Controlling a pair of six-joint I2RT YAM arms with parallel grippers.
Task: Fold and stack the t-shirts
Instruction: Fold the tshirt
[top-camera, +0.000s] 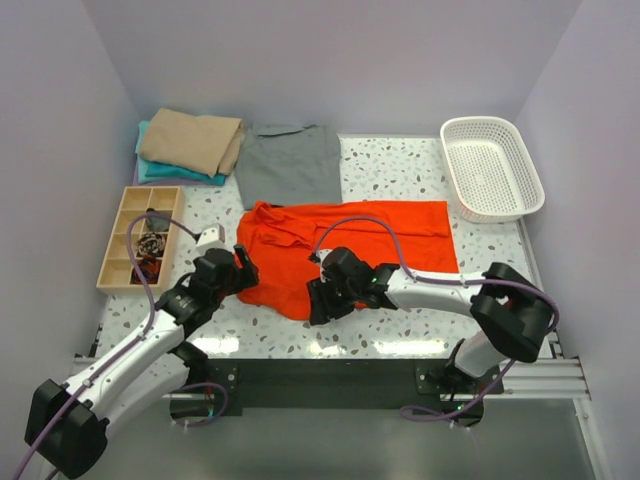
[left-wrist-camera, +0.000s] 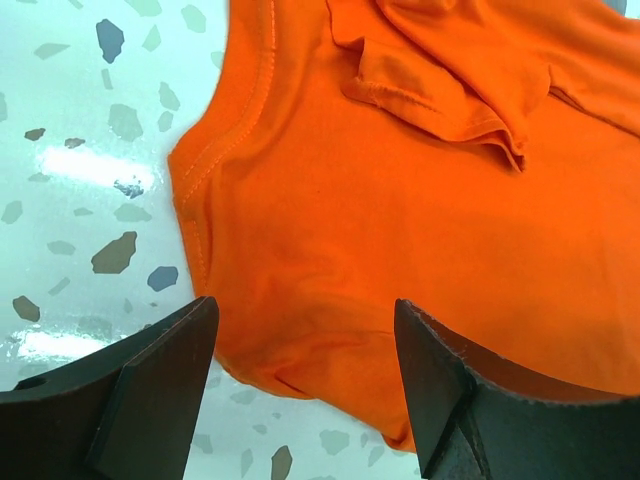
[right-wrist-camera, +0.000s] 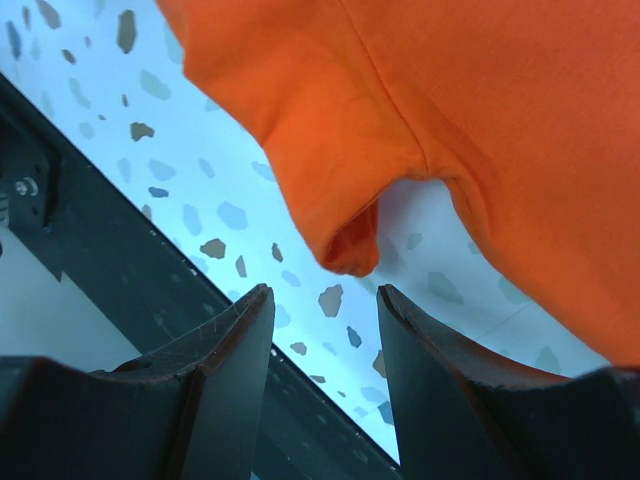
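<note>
A bright orange-red t-shirt (top-camera: 350, 235) lies crumpled across the middle of the speckled table. Behind it a grey t-shirt (top-camera: 290, 165) lies flat. At the back left a folded tan t-shirt (top-camera: 192, 140) rests on a folded teal one (top-camera: 150, 172). My left gripper (top-camera: 243, 272) hovers open at the orange shirt's near-left edge; the hem (left-wrist-camera: 290, 375) shows below and between its fingers (left-wrist-camera: 305, 330). My right gripper (top-camera: 322, 305) stands open at the shirt's near corner, where a sleeve tip (right-wrist-camera: 350, 240) hangs just ahead of its empty jaws (right-wrist-camera: 325, 300).
A white mesh basket (top-camera: 490, 165) stands at the back right. A wooden compartment tray (top-camera: 140, 238) with small rolled cloth items sits at the left, close to my left arm. The black rail (top-camera: 330, 375) of the table's near edge runs on the near side of the right gripper.
</note>
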